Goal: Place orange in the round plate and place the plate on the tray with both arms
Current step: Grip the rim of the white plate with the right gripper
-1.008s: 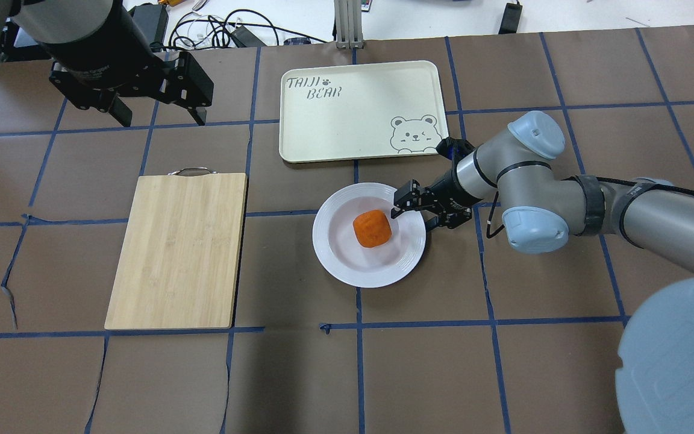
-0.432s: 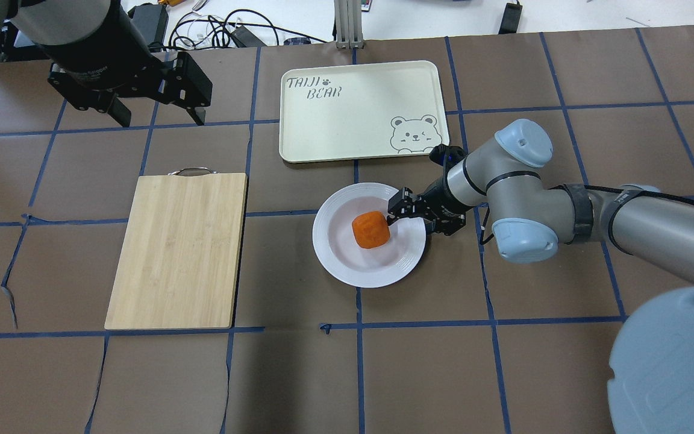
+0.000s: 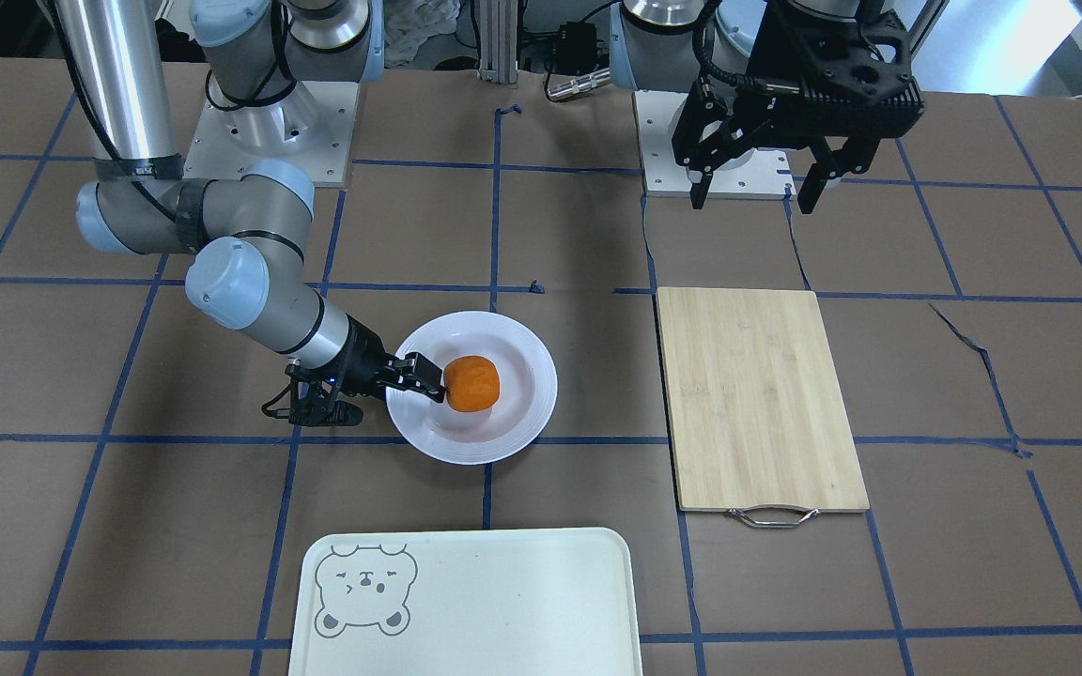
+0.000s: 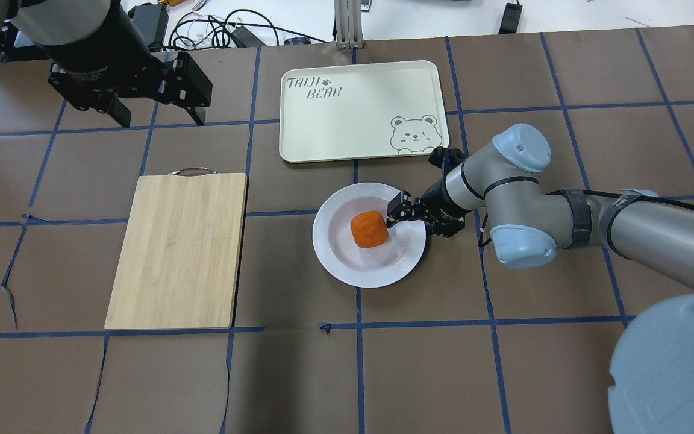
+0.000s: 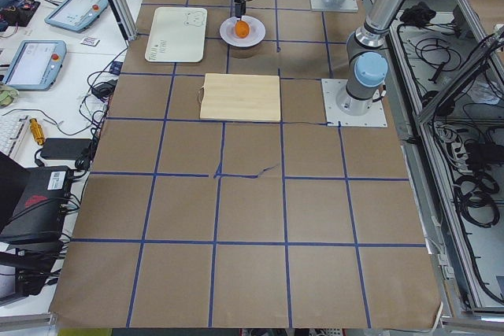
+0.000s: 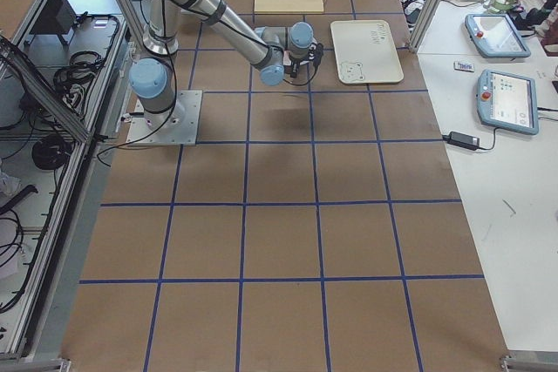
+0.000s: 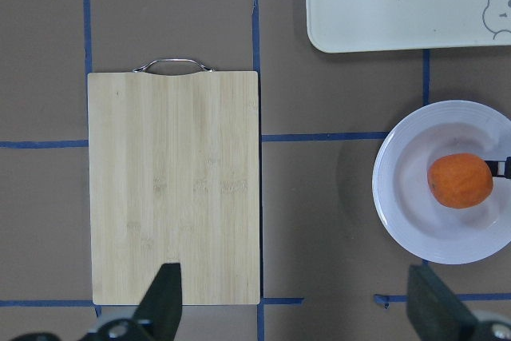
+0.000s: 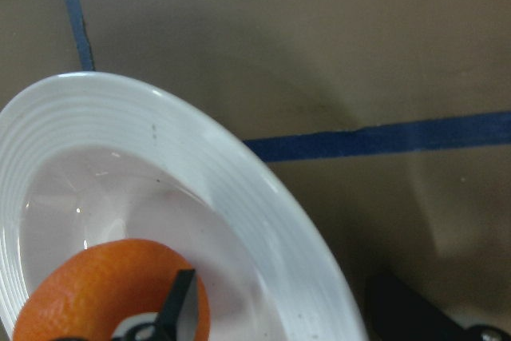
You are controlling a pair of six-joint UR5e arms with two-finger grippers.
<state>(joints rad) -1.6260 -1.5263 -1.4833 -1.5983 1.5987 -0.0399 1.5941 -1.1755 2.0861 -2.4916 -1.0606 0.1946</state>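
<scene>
The orange (image 4: 369,229) lies in the sunken centre of the round plate (image 4: 347,265), also seen in the front view as orange (image 3: 471,383) on plate (image 3: 522,418). My right gripper (image 4: 412,222) is open and tilted low at the plate's right rim. One finger reaches over the rim up to the orange and the other stays outside, by the table. The right wrist view shows the rim (image 8: 263,197) running between the fingers (image 8: 182,299). My left gripper (image 4: 159,114) hangs open high over the far left. The tray (image 4: 359,108) lies beyond the plate, bare.
A bamboo cutting board (image 4: 181,250) with a metal handle lies left of the plate, below my left gripper. Cables and devices sit past the table's far edge (image 4: 214,30). The brown, blue-taped table surface (image 4: 419,367) spreads in front of the plate.
My right gripper slid left over the plate's rim until its upper finger reached the orange, which shifted slightly left. The left arm stayed put.
</scene>
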